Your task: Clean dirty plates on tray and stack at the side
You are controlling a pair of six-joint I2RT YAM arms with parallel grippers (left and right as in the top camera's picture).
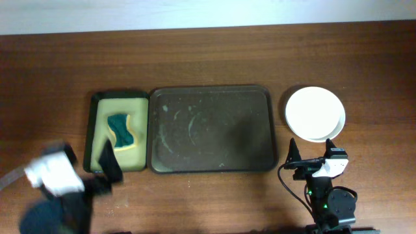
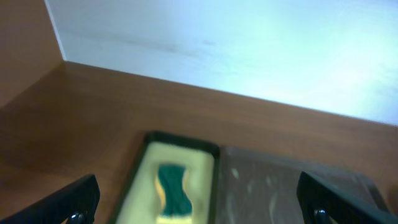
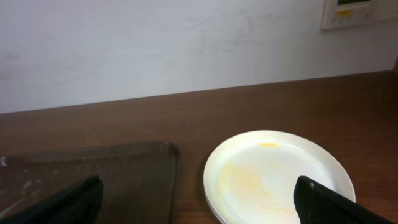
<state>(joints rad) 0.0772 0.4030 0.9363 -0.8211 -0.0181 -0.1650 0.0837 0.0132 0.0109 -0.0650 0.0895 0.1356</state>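
The large dark tray (image 1: 210, 129) lies mid-table with a smudged surface and no plates on it; it also shows in the left wrist view (image 2: 292, 186) and the right wrist view (image 3: 93, 171). A stack of white plates (image 1: 315, 114) sits on the table right of the tray; the top plate (image 3: 277, 177) has faint yellow smears. My right gripper (image 1: 314, 160) is open and empty, just in front of the stack. My left gripper (image 1: 107, 172) is open and empty at the front left, near the small tray's front edge.
A smaller black tray with yellow lining (image 1: 119, 130) sits left of the dark tray and holds a green-and-yellow sponge (image 1: 121, 130), also in the left wrist view (image 2: 173, 186). A white wall runs along the table's far edge.
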